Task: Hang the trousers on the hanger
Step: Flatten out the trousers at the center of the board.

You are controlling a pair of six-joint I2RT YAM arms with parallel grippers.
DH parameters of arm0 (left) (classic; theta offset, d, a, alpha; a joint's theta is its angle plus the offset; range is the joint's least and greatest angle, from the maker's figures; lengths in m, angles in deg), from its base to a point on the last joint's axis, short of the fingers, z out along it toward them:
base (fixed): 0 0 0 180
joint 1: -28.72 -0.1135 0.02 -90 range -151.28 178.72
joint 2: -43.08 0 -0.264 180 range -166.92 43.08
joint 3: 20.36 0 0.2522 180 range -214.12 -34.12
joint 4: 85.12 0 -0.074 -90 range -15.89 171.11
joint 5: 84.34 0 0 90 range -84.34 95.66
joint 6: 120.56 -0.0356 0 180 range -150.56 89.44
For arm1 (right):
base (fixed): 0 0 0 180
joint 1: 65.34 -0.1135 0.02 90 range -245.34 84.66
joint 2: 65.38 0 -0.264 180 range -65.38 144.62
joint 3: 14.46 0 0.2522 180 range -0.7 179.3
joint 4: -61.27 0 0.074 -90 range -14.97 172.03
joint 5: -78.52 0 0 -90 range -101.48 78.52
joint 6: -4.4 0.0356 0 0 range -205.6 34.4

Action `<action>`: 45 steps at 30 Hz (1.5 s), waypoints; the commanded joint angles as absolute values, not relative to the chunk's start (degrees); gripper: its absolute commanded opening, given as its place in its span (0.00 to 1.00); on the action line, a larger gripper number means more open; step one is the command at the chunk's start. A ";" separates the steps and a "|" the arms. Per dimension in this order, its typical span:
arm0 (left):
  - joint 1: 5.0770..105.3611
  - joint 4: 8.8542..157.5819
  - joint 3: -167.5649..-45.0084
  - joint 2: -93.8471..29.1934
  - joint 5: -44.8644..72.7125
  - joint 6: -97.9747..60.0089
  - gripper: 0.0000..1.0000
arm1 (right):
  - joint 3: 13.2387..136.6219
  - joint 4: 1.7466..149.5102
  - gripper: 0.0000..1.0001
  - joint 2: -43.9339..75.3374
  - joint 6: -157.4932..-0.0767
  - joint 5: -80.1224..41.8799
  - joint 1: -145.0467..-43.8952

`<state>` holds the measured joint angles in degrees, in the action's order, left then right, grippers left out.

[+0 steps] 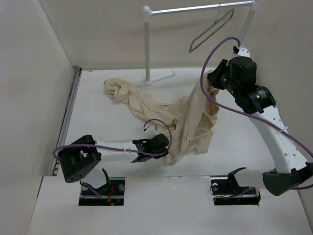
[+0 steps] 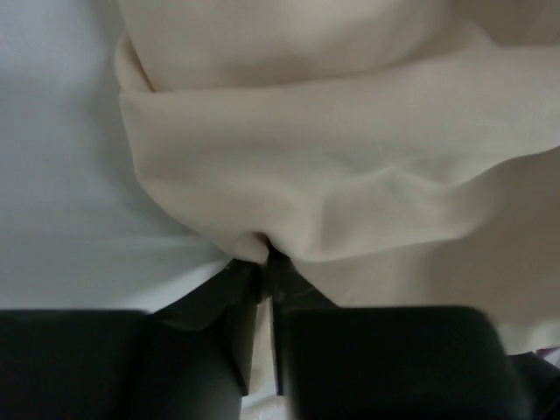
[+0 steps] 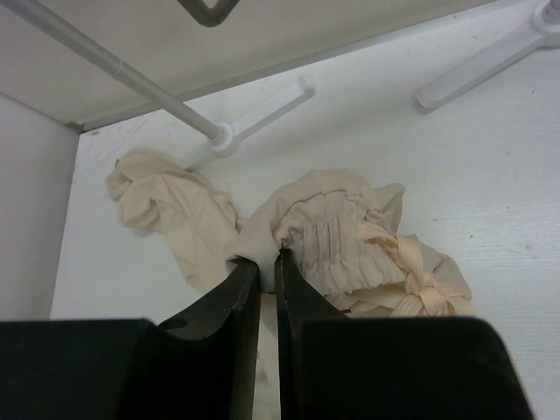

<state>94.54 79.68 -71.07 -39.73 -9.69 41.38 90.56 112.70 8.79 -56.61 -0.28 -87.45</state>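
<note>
The beige trousers [image 1: 188, 122] lie crumpled across the table, one leg trailing to the back left. My right gripper [image 1: 210, 83] is shut on the gathered waistband [image 3: 341, 232] and holds it lifted above the table; its fingertips [image 3: 267, 258] pinch a fold of cloth. My left gripper [image 1: 167, 146] is low at the near edge of the cloth, with its jaws [image 2: 267, 255] closed on a fold of the trousers [image 2: 332, 157]. The thin grey hanger [image 1: 191, 48] hangs from the rack rail, above and behind the right gripper. Only its lower corner [image 3: 208, 13] shows in the right wrist view.
A white garment rack [image 1: 146, 44] stands at the back, its post and feet [image 3: 262, 109] on the table behind the trousers. White walls close in the left, back and right sides. Two black arm bases sit at the near edge.
</note>
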 commanded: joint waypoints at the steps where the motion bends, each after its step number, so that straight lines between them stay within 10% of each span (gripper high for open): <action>1: 87.15 89.23 -67.79 -33.27 -12.16 41.69 0.00 | 88.96 109.13 0.06 3.80 -57.11 -0.41 -87.36; 6: 65.67 53.43 -80.97 -1.62 -19.47 24.89 0.01 | 85.35 109.93 0.05 0.02 -59.41 0.82 -86.40; 10: 44.17 42.37 -115.88 -11.38 -7.37 3.29 0.03 | 91.91 110.19 0.05 1.06 -59.85 -0.14 -83.06; 14: 46.49 36.83 -137.71 -22.82 -5.66 0.82 0.06 | 97.56 109.58 0.06 -0.07 -61.95 -1.90 -83.23; 25: 54.43 24.34 -96.71 -8.08 -23.96 7.93 0.27 | 46.25 124.84 0.09 -29.33 -48.18 0.31 -95.55; 33: 45.46 29.25 -88.44 -9.12 -17.90 11.19 0.38 | 42.36 129.88 0.71 -27.86 -42.09 -7.00 -89.39; 36: 42.93 31.01 -84.41 -9.05 -17.45 11.36 0.49 | 42.63 127.77 0.71 -26.01 -43.41 -6.91 -87.27; 41: 30.73 33.55 -77.91 -5.97 -12.38 10.48 0.56 | 45.69 127.85 0.08 -25.83 -43.94 0.28 -85.96; 45: 25.34 39.17 -72.37 -8.41 -6.82 13.72 0.57 | 47.64 126.89 0.28 -22.41 -46.13 4.95 -85.78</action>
